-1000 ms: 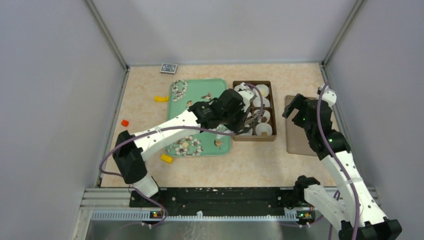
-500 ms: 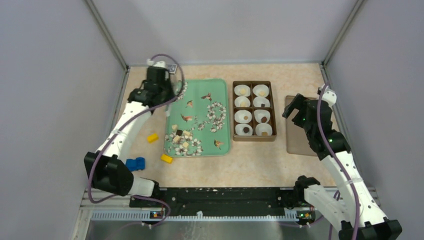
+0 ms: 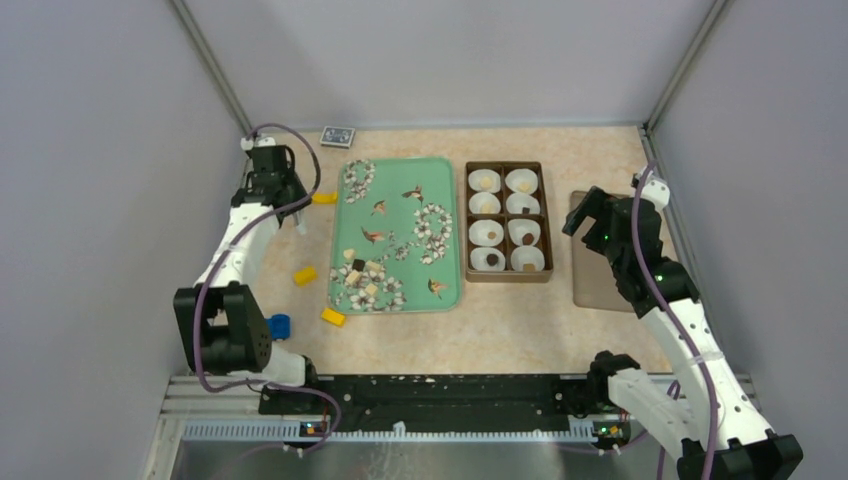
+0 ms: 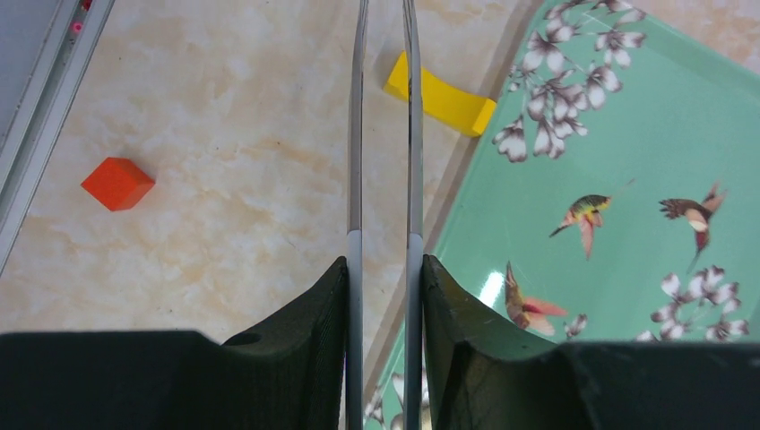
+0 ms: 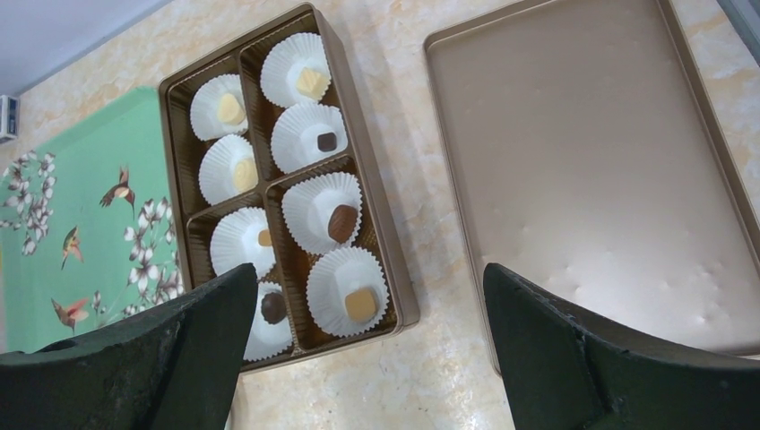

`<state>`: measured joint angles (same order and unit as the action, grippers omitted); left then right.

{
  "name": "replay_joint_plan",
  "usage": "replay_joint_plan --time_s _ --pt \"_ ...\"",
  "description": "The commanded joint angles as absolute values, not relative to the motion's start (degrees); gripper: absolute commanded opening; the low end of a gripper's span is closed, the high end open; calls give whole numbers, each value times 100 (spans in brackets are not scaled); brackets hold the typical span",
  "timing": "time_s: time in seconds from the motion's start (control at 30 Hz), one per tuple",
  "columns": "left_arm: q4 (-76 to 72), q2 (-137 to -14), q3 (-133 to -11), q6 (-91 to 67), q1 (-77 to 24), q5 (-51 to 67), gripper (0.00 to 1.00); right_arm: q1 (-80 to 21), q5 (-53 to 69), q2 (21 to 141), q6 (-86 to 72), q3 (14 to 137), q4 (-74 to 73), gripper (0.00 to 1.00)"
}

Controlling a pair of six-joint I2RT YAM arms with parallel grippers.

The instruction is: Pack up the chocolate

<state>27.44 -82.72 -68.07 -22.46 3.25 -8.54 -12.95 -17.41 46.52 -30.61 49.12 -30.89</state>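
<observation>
Several loose chocolates (image 3: 364,272), dark and tan, lie on the green bird-print tray (image 3: 395,170) near its front left. The brown box (image 3: 508,222) holds white paper cups, several with a chocolate (image 5: 341,222) inside. My left gripper (image 3: 298,212) hangs over the table just left of the tray. In the left wrist view its two thin blades (image 4: 385,54) stand a narrow gap apart with nothing between them, tips out of frame. My right gripper (image 3: 590,215) is wide open just to the right of the box, holding nothing.
The flat tan lid (image 5: 591,161) lies right of the box. Yellow blocks (image 3: 322,198) (image 3: 305,274) (image 3: 333,317) and a blue block (image 3: 277,325) lie left of the tray. An orange cube (image 4: 117,183) sits near the left wall. A card box (image 3: 338,135) rests at the back.
My left arm has swung away from the box, across the tray, to the table at the tray's left edge. The right arm has barely moved.
</observation>
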Motion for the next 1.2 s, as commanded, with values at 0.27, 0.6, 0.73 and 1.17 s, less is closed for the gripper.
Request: replay_joint_plan --time_s 0.27,0.6,0.73,1.17 --pt "1567 -9307 -6763 -1813 437 -1689 37 -1289 -1710 4619 -2950 4862 -2878 94" --pt "1583 -10013 -6659 -1809 455 -1949 39 -1283 -1736 4601 -2946 4753 -2891 94" --pt "1592 -10217 -6575 -1888 457 -1949 42 -1288 -1723 4651 -2844 4660 -2849 95" --pt "2256 -10127 -6922 -2028 448 -1828 70 -1002 -1861 5443 -2847 4316 -2668 95"
